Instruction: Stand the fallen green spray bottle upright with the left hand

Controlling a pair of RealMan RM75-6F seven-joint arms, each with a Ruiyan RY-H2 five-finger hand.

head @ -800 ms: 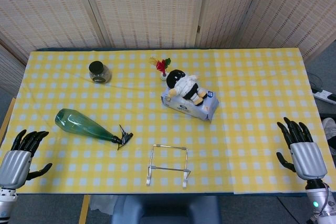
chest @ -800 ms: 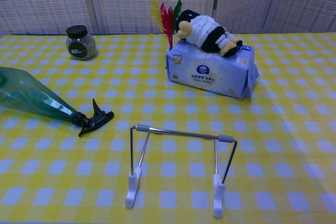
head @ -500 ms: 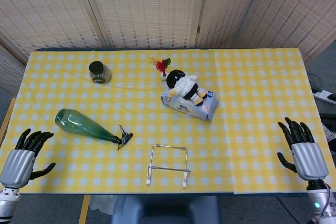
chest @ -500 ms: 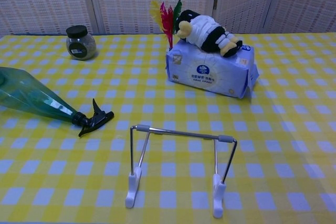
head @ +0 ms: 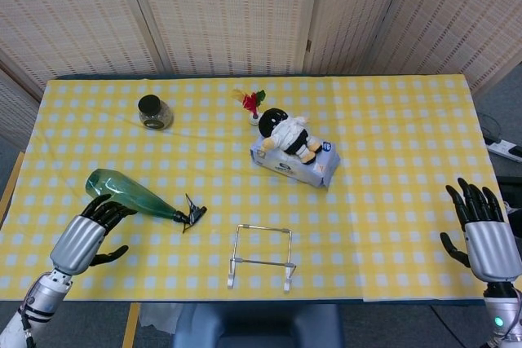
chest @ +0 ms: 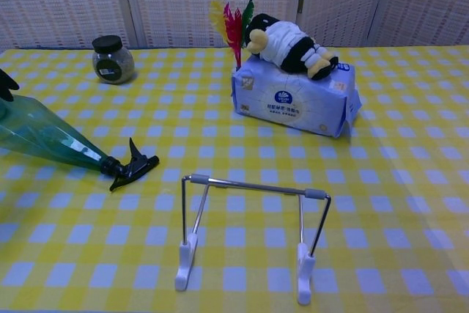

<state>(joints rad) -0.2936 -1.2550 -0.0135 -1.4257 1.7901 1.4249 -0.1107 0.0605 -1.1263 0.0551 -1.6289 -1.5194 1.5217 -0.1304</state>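
Note:
The green spray bottle (head: 129, 192) lies on its side on the yellow checked cloth, its black trigger head (head: 192, 214) pointing right. In the chest view the green spray bottle (chest: 44, 139) shows at the left edge. My left hand (head: 88, 235) hovers just below the bottle's fat end, fingers spread and reaching toward it, holding nothing. A dark fingertip (chest: 7, 83) shows at the chest view's left edge. My right hand (head: 484, 234) hangs open off the table's right front corner.
A metal wire stand (head: 261, 257) sits near the front edge. A tissue pack (head: 295, 159) with a plush toy (head: 285, 130) on it lies mid-table, a small flower vase (head: 254, 107) behind it. A dark-lidded jar (head: 154, 112) stands at the back left.
My left hand has moved right and forward from the table's left front corner up to the bottle's fat end. The right hand has barely moved. The bottle has not moved.

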